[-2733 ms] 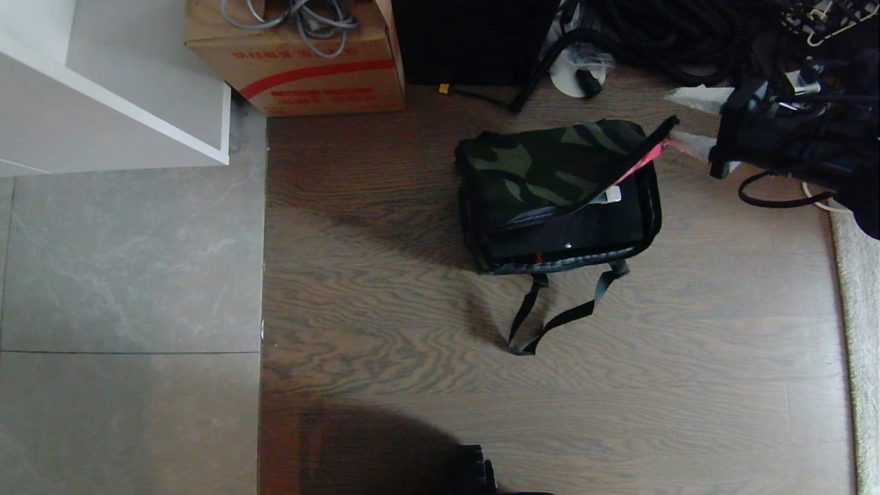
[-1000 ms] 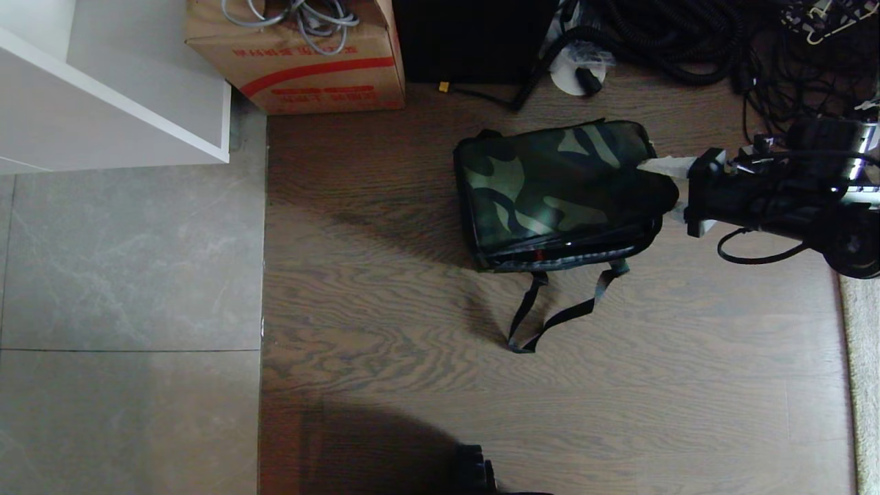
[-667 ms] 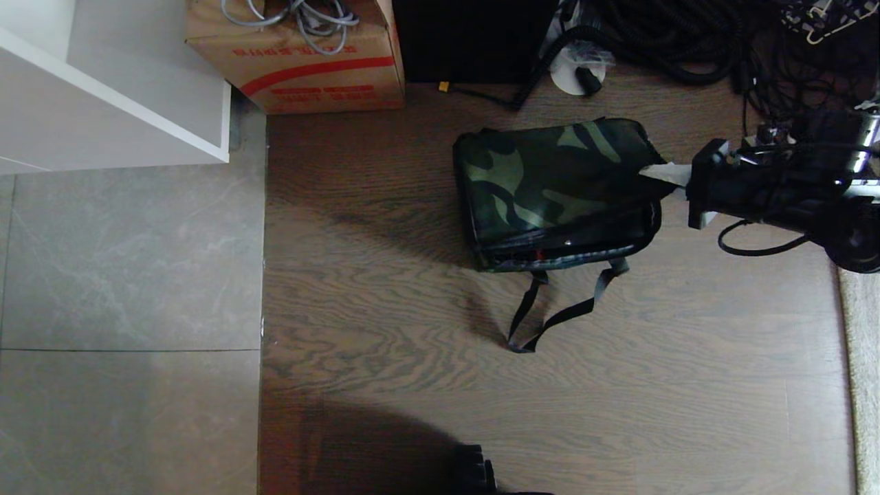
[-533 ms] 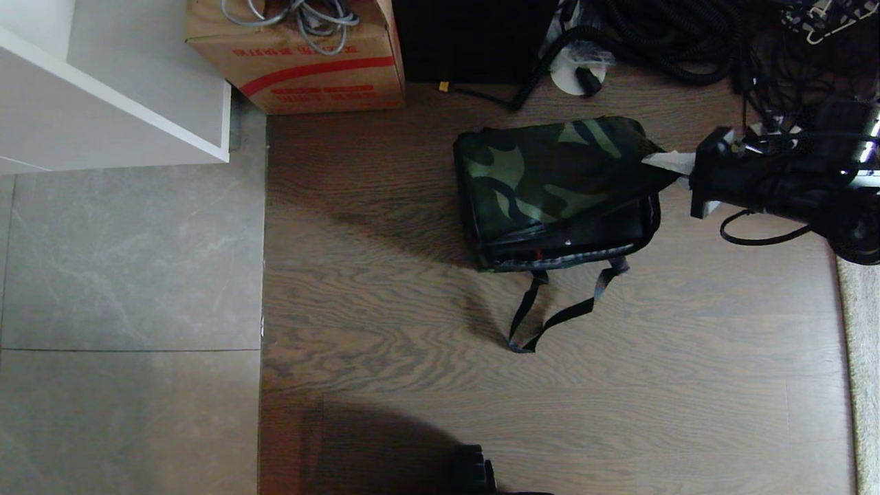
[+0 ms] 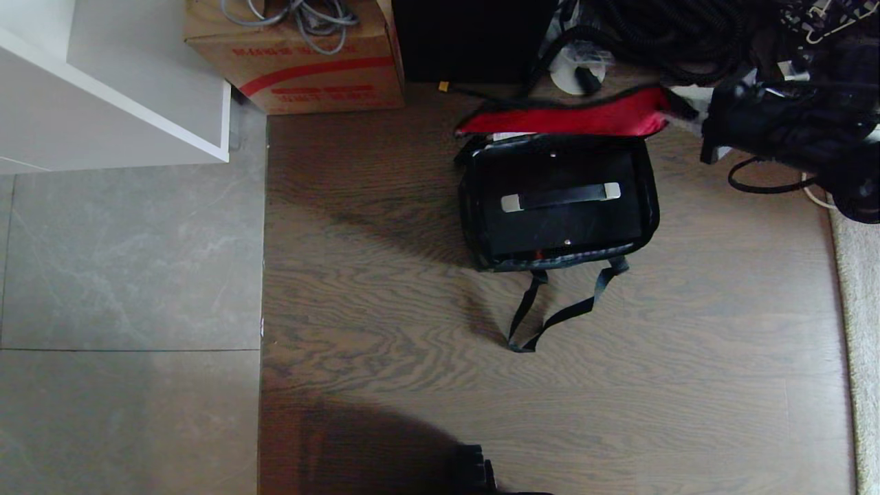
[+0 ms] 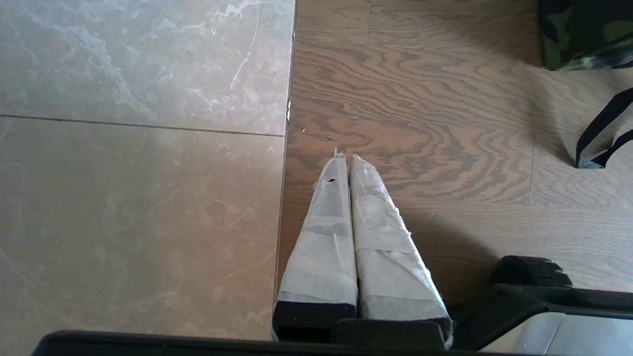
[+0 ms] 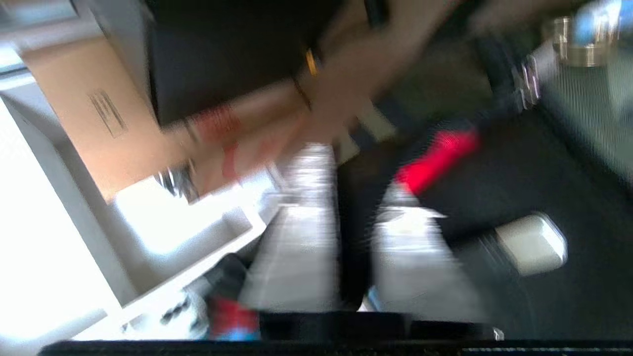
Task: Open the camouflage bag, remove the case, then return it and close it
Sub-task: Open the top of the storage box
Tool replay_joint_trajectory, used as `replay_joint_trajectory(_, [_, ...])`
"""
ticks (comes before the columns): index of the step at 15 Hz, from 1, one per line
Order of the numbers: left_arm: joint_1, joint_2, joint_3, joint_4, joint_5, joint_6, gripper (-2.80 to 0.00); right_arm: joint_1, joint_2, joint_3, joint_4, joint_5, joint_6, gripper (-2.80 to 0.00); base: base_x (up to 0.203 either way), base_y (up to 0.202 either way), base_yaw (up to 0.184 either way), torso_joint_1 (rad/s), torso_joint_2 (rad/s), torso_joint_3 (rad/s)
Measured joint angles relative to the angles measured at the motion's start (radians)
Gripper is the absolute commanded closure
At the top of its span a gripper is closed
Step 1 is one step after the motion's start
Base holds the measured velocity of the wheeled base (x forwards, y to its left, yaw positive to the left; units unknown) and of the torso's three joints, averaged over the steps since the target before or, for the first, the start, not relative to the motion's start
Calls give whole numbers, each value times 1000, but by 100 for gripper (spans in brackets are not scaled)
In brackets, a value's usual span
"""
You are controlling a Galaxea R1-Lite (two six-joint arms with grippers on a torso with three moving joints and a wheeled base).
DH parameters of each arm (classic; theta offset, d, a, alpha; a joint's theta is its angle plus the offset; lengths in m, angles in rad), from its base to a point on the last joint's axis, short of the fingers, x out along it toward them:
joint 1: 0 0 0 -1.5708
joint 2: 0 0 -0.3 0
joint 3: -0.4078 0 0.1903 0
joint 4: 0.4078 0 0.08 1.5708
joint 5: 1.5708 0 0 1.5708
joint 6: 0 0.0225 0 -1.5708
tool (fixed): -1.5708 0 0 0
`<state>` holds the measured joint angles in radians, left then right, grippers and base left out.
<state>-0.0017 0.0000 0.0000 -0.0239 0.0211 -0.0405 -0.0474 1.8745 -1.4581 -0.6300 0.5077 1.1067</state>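
Note:
The camouflage bag (image 5: 651, 221) stands open on the wood floor. Its lid (image 5: 570, 118) is swung up toward the far side, red lining facing me. Inside lies the black case (image 5: 560, 227), its handle (image 5: 560, 197) with silver ends on top. My right gripper (image 5: 687, 112) is at the lid's far right corner, its taped fingers closed on the lid's dark edge. In the blurred right wrist view that edge fills the space between the fingers of the right gripper (image 7: 353, 163), with the red lining (image 7: 437, 160) beside them. My left gripper (image 6: 346, 157) hangs shut and empty over the floor.
Behind the bag stand a red-striped cardboard box (image 5: 302, 62) with cables on it, a black upright box (image 5: 467, 41) and a heap of black hoses (image 5: 660, 34). A white cabinet (image 5: 117, 89) is far left. The bag's strap (image 5: 557, 313) trails forward. A rug (image 5: 856, 309) borders the right.
The lid has swung from lying over the bag to standing open at the far side. My right gripper went up and away with its corner. The case now shows.

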Motion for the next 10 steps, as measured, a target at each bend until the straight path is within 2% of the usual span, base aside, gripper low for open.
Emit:
replay_joint_trajectory(5, [0, 0, 0, 0, 0, 0, 0, 1, 49, -140, -10, -81, -7, -280, 0, 0, 0, 0, 0, 0])
replay_joint_trajectory(10, [0, 0, 0, 0, 0, 0, 0, -1, 86, -229, -204, -98, -29, -280, 0, 0, 0, 0, 0, 0])
